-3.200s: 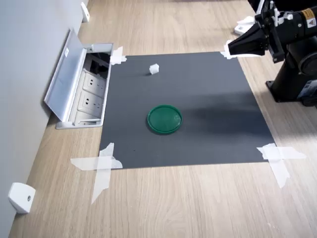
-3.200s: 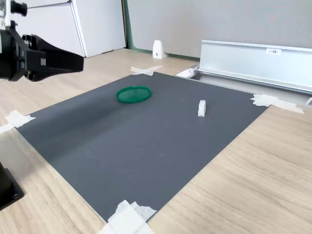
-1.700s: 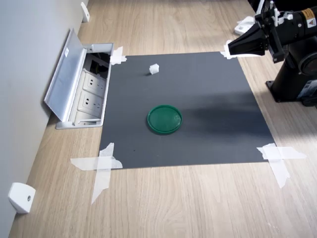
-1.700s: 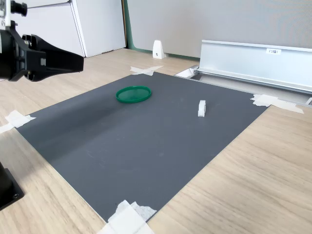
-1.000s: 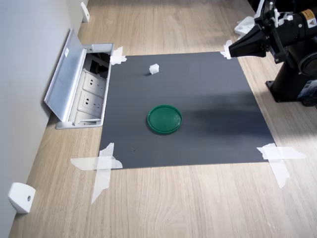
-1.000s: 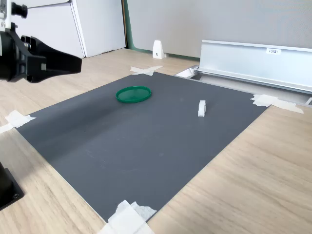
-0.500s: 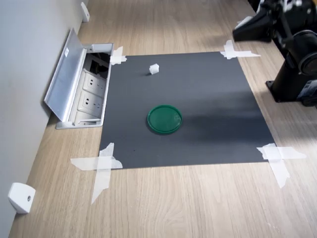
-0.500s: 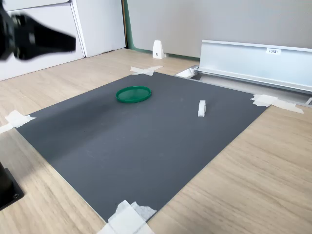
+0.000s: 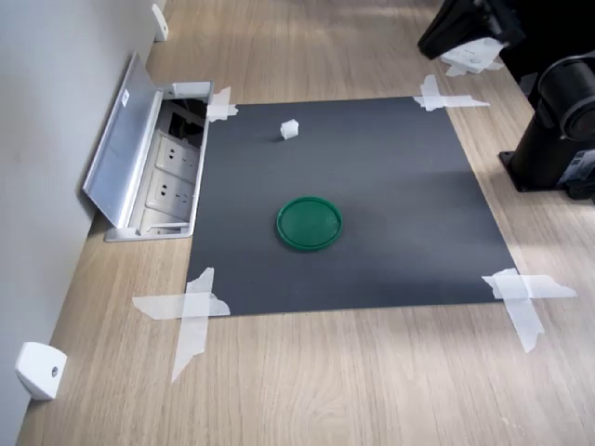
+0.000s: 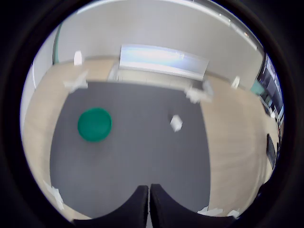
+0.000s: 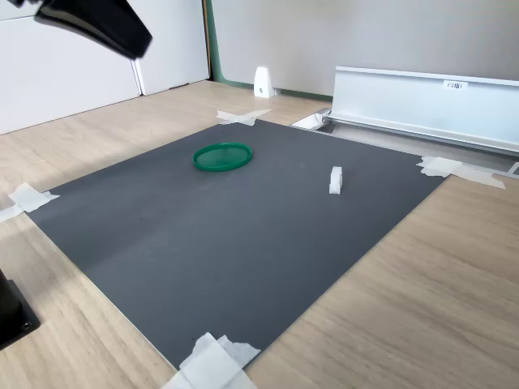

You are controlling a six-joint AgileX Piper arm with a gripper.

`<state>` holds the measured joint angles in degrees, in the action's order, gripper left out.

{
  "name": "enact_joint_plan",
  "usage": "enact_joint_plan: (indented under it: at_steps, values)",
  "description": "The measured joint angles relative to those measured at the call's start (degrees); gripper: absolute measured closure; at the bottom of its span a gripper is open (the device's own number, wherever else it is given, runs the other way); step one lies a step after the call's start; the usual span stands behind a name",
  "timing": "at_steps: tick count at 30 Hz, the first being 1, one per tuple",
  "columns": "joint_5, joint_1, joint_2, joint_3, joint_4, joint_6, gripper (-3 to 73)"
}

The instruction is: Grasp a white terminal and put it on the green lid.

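A small blocky white terminal (image 9: 289, 129) is sitting upright on the matte dark mat (image 9: 390, 186), apart from the flat round green lid (image 9: 309, 223). The gripper (image 10: 149, 204) is hovering high above, fingers nearly touching, holding nothing.

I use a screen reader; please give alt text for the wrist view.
Closed gripper hangs above a dark mat taped to a wooden table, holding nothing. On the mat lie the green lid and, apart from it, the white terminal.
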<state>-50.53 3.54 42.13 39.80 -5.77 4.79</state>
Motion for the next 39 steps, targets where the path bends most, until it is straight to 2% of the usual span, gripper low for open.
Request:
enact_joint_plan:
  at_steps: [3, 8, 13, 17, 25, 28, 34, 39]
  values:
    - [-0.25, 0.0, 6.75, 2.22, 0.94, 1.21, 70.4]
    - [0.22, 0.0, 14.88, 5.01, 4.75, 11.28, 70.4]
    - [0.43, 0.0, 24.27, 7.22, 6.35, 15.79, 67.4]
    - [1.31, 0.0, 29.84, 8.99, 6.54, 17.96, 56.2]
    - [1.36, 1.01, 36.58, 14.0, 7.02, 22.2, 12.5]
    - [0.99, 4.13, 38.48, 15.66, 7.49, 24.38, 1.5]
    - [2.35, 12.27, 41.58, 18.45, 7.85, 32.86, -2.7]
    - [2.71, 14.42, 46.83, 21.82, 7.79, 36.88, -2.7]
